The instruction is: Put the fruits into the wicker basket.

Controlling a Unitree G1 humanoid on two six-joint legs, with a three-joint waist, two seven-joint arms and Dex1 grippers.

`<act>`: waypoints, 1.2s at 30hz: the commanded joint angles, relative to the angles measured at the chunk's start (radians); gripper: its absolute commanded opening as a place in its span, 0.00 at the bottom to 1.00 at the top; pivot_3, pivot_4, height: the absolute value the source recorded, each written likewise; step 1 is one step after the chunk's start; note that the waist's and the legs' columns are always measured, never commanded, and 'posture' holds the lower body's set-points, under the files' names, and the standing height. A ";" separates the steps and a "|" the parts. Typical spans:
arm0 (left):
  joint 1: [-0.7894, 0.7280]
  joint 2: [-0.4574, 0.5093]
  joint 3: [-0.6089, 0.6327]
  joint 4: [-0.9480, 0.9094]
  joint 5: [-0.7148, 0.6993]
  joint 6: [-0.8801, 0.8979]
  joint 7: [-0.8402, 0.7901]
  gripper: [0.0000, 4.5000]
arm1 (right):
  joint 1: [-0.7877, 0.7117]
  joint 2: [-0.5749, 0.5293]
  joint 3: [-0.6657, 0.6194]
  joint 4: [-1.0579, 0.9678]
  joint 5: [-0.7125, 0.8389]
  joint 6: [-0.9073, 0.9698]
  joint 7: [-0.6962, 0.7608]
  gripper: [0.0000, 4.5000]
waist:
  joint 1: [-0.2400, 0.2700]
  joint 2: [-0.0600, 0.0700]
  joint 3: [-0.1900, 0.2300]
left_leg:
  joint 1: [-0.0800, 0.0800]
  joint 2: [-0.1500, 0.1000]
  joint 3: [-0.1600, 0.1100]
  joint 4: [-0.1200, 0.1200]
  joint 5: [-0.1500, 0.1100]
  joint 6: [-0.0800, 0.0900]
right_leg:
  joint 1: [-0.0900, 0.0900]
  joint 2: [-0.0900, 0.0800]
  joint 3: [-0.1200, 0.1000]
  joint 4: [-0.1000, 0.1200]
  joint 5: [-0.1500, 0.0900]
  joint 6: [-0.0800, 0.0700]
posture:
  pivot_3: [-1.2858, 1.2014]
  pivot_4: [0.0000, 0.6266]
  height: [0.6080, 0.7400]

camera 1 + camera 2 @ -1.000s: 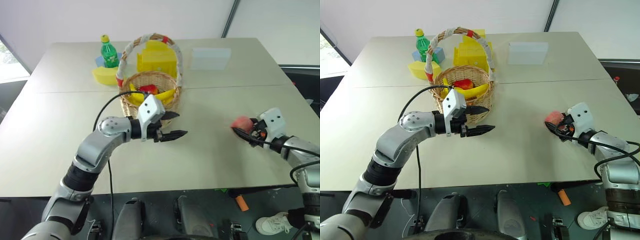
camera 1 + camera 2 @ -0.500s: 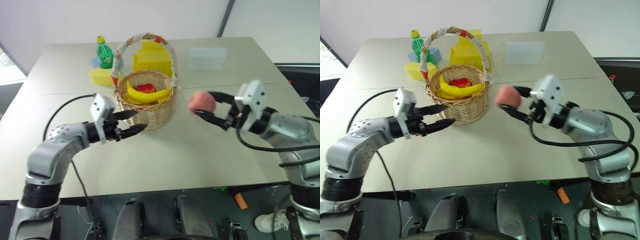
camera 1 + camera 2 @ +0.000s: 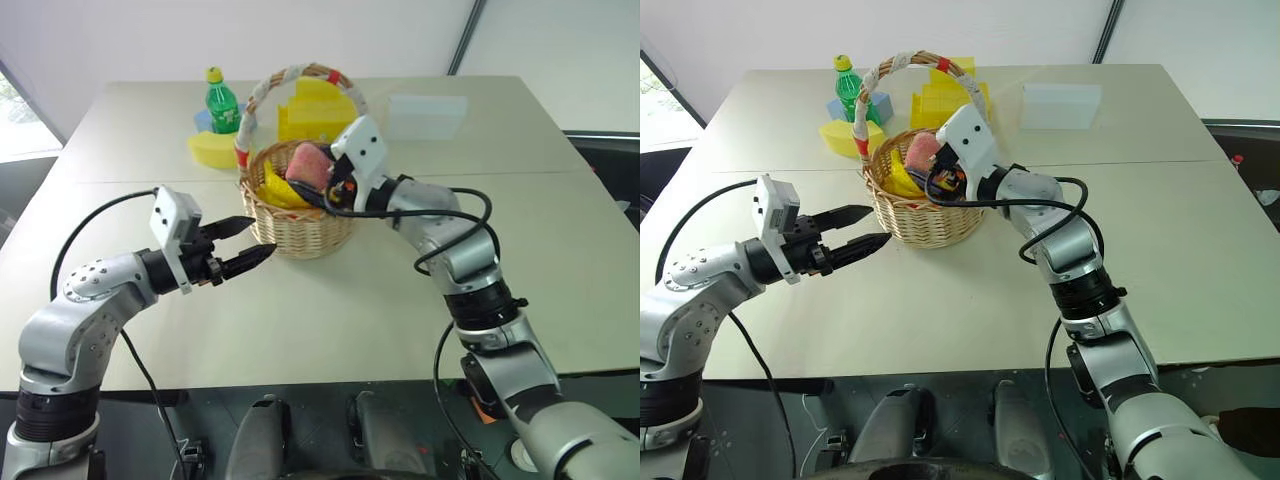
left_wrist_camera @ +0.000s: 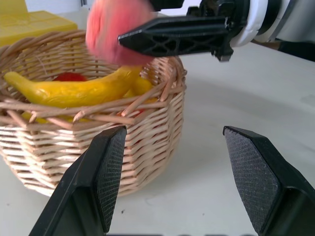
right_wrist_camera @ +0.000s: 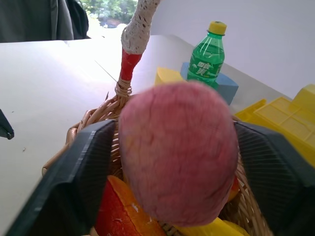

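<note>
The left tool (image 3: 243, 247) points level with its fingers spread and empty. The right tool (image 3: 318, 182), on an outstretched arm, has its black fingers (image 5: 88, 167) flanking a pinkish-red peach (image 5: 178, 147).

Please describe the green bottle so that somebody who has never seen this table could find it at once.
Start from the wicker basket with the tall white-wrapped handle, near the middle of the table. Behind its left side, toward the far edge, lies a group of small things: a yellow half-round block and a blue block. The bottle stands upright among them; it alone is green, with a yellow cap.
</note>
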 commanded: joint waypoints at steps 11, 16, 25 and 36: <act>-0.010 -0.085 0.068 0.025 -0.017 -0.110 0.100 0.75 | 0.159 -0.115 -0.230 -0.231 0.117 0.064 0.017 0.99 | 0.000 0.000 0.000 | 0.001 0.000 0.000 0.000 0.000 0.000 | 0.001 0.000 0.000 0.000 0.000 0.000 | 0.52 0.24 1.00; -0.033 -0.111 0.041 0.065 0.014 -0.153 0.120 0.75 | 0.119 -0.042 -0.227 -0.062 0.056 -0.020 -0.070 0.99 | -0.007 0.000 0.000 | 0.002 0.000 0.002 0.000 0.000 0.000 | 0.000 0.003 0.001 0.000 0.000 0.000 | 0.52 0.24 1.00; -0.030 -0.128 0.016 0.046 0.011 -0.164 0.134 0.75 | 0.022 0.052 -0.247 0.194 0.040 -0.147 -0.086 0.70 | -0.003 0.000 0.000 | 0.001 0.001 0.002 0.000 0.000 0.000 | 0.000 0.002 0.001 0.000 0.000 0.000 | 0.52 0.24 1.00; -0.018 -0.145 -0.013 0.039 0.018 -0.177 0.144 0.75 | 0.059 0.031 -0.303 0.107 0.052 -0.144 -0.120 0.00 | -0.002 0.001 0.000 | 0.001 0.001 0.001 -0.001 0.000 0.000 | 0.000 0.002 0.000 0.000 0.000 0.000 | 0.52 0.24 1.00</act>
